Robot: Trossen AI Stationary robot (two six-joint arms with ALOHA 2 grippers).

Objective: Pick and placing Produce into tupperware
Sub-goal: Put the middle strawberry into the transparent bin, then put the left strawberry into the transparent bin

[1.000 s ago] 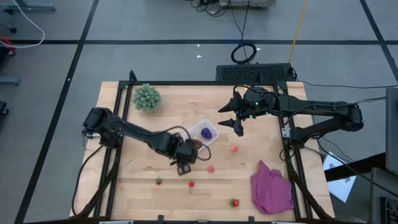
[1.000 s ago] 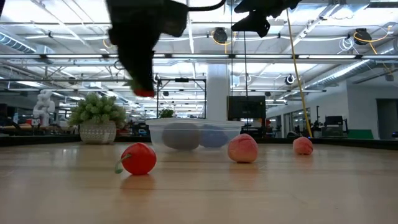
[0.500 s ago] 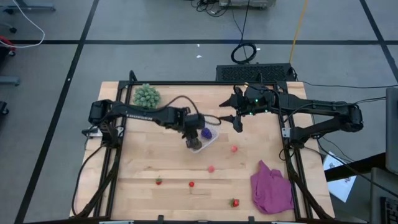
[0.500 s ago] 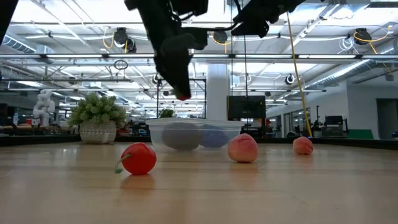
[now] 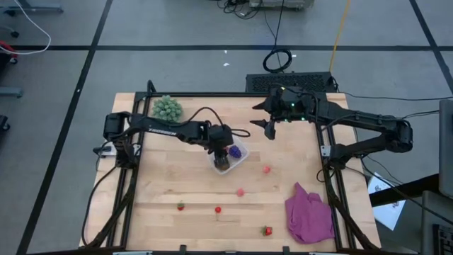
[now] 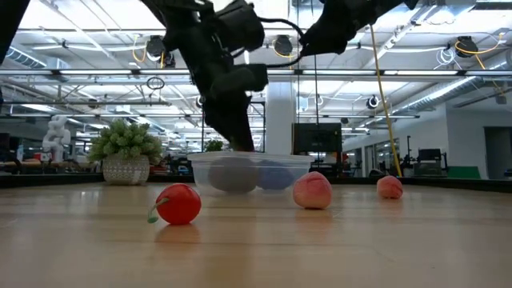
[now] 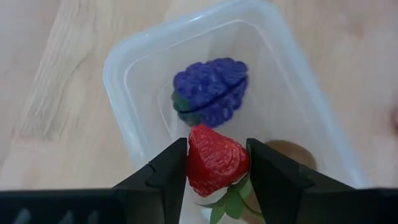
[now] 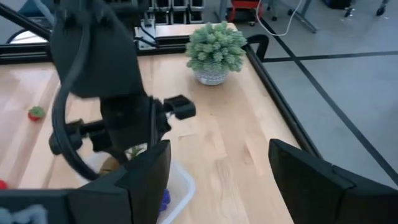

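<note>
While left claw (image 7: 217, 163) grips strawberry (image 7: 216, 160) over tupperware (image 7: 130, 74), right claw (image 8: 217, 180) gapes.

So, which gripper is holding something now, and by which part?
The left gripper holds a red strawberry by its two sides, above the tupperware. The right gripper is open and holds nothing.

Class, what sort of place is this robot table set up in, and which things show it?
Probably a robotics lab or workshop hall: exposed ceiling trusses with hanging lights, loose black cables on the grey floor, and a black-framed wooden worktable.
</note>
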